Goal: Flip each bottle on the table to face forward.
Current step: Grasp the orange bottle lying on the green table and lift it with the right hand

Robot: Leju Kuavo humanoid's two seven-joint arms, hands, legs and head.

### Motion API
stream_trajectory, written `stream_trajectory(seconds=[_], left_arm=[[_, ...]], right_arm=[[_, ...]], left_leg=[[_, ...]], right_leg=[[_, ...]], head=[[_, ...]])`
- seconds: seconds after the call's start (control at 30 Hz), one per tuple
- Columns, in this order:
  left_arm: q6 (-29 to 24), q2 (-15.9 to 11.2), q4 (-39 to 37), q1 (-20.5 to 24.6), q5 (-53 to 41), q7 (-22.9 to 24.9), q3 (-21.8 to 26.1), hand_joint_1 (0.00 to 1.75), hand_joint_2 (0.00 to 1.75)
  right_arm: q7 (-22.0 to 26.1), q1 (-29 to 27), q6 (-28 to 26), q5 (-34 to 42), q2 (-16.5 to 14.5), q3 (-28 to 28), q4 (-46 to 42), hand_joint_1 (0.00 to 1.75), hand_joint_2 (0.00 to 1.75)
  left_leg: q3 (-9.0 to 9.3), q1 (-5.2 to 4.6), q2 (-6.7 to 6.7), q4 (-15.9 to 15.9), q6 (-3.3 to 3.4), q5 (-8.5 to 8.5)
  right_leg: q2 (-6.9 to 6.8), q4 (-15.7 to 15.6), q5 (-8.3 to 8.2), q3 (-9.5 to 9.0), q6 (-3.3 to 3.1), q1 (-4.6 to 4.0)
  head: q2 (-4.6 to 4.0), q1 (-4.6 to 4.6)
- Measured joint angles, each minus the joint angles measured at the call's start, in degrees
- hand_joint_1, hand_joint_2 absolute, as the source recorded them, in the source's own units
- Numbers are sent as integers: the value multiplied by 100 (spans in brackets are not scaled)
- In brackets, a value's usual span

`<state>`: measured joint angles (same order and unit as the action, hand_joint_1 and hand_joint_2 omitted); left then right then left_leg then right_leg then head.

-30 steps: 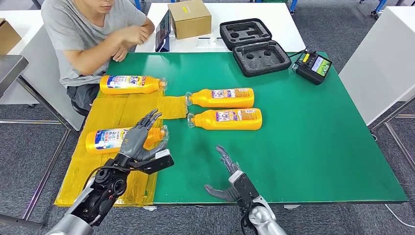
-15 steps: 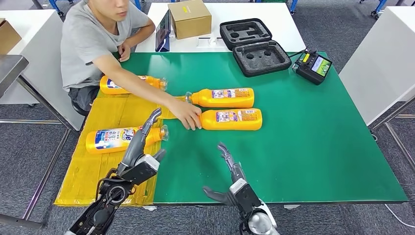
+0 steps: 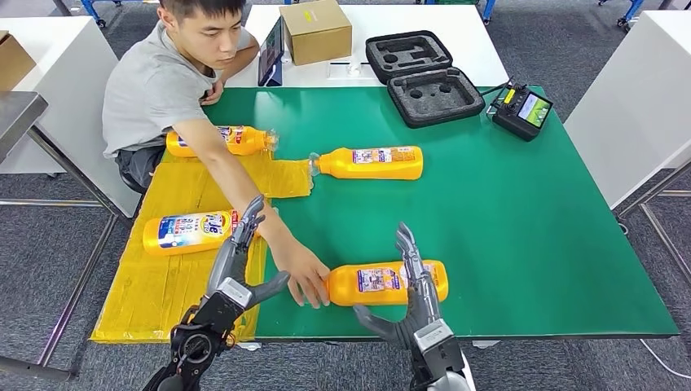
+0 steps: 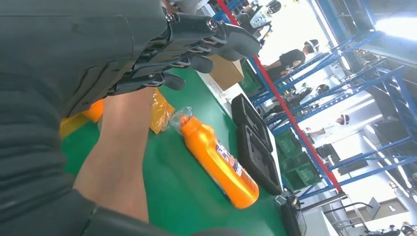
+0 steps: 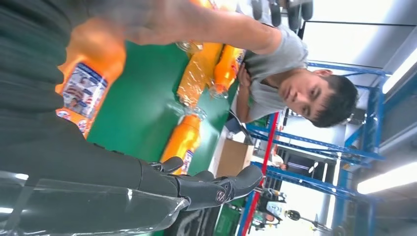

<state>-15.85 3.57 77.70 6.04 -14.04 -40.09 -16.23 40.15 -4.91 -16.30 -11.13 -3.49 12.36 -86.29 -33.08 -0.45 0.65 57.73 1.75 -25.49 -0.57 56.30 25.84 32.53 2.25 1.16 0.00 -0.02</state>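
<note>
the head view is bright and evenly lit from overhead, sharp across the green table (image 3: 505,212), with soft, faint shadows under the bottles. the left wrist view is blown out toward the white ceiling lights, the left hand (image 4: 162,44) dark and soft against them. in the right wrist view the near bottle (image 5: 88,83) is smeared, possibly motion blur, and glare whitens the far side.

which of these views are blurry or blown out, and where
Head view: sharp and evenly lit, with soft shadows under the near bottle. Left wrist view: the left hand close to the lens is dark, and the background at upper right is washed out to white. Right wrist view: the person's arm and a bottle are motion-blurred, and the ceiling light glares.
</note>
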Motion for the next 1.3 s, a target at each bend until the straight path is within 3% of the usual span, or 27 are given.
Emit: stream_trajectory(seconds=[0.2, 0.5, 0.73, 1.3], left_arm=[[-9, 51, 125, -155, 58, -5, 40, 0, 175], [-64, 140, 363, -356, 112, -10, 15, 0, 175], [-75, 180, 433, -352, 112, -11, 11, 0, 175], [-79, 190, 514, -349, 110, -11, -42, 0, 175]], right_arm=[[0, -109, -205, -53, 28, -21, -212, 0, 175], [0, -382, -1089, -496, 124, -31, -709, 0, 175], [0, -415, -1290, -845, 172, 17, -837, 0, 175], [0, -414, -1253, -841, 174, 12, -837, 0, 175]], left_leg=[[1, 0, 0, 0, 1, 1], [-8, 0, 0, 0, 0, -1], [-6, 0, 0, 0, 1, 1], [-7, 0, 0, 0, 1, 1]], right_leg=[[0, 1, 0, 0, 0, 0], [0, -1, 0, 8, 0, 0], [0, 0, -1, 6, 1, 0], [0, 0, -1, 7, 1, 0]], head=[[0, 0], [0, 0], [0, -1], [0, -1]])
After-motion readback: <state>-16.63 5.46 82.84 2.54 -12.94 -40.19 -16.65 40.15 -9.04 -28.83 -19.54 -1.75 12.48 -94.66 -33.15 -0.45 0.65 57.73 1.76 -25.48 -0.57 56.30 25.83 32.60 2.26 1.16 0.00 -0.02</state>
